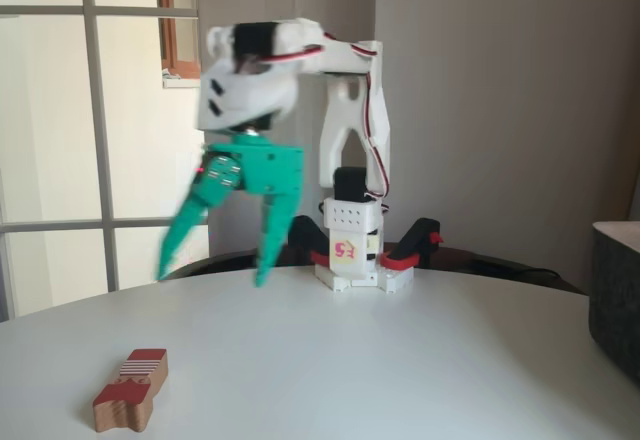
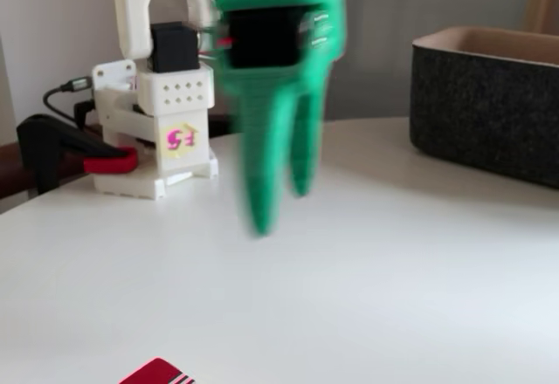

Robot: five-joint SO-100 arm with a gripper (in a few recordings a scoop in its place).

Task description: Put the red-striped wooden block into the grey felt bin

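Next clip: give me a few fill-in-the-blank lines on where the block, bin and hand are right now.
1. The red-striped wooden block lies on the ____ table.
2. The green hand is ____, holding nothing.
3. In a fixed view, the grey felt bin stands at the ____ edge of the picture.

Missing words: white; open; right

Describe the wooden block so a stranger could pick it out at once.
Start at the round white table with the white arm's base at its back. In a fixed view, come forward to the near left edge, below the open green fingers: the red-striped wooden block lies flat there, pale wood with a red top and a striped patch.
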